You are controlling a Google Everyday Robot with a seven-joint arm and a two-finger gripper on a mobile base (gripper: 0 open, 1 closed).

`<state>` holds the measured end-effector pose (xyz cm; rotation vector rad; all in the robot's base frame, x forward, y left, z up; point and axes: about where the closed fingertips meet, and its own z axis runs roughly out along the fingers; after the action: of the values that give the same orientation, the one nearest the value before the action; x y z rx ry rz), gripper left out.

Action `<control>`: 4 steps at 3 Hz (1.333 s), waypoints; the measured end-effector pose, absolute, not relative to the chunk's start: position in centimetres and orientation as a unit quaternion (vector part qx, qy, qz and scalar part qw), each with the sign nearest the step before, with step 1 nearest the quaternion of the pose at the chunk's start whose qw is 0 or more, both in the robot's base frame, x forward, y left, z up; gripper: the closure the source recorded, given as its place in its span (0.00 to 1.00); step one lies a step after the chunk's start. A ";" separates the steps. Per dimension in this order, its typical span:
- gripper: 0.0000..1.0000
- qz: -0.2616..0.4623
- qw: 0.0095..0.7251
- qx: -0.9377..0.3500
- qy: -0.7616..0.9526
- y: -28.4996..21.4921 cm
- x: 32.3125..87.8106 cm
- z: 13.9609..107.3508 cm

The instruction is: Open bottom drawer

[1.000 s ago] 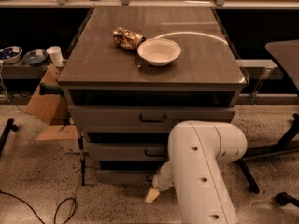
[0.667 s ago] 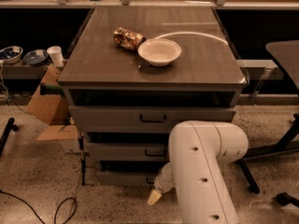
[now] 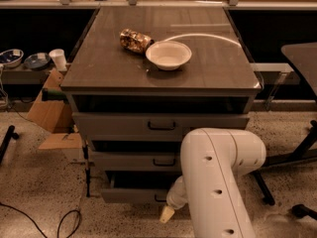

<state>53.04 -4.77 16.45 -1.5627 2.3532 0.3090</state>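
A: Where's the bottom drawer (image 3: 130, 194)?
B: Lowest in the cabinet, near the floor. It is probably stiff and runs on slides, so pull its small black bar handle (image 3: 159, 199).
A: And the gripper (image 3: 167, 213)?
B: It's just beside that handle; I cannot tell whether it's clamped.

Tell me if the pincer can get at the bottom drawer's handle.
Probably yes: the pincer hangs just in front of the bottom drawer, beside its handle, with nothing between them. The arm partly hides the handle.
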 end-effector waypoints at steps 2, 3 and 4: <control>0.00 0.132 0.105 -0.598 0.784 -3.9 50.0 15.5; 0.00 0.132 0.105 -0.598 0.784 -3.9 50.0 15.7; 0.00 0.144 0.088 -0.617 0.768 -3.6 48.5 15.4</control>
<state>48.54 -3.64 15.42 -1.8376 2.2871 0.4284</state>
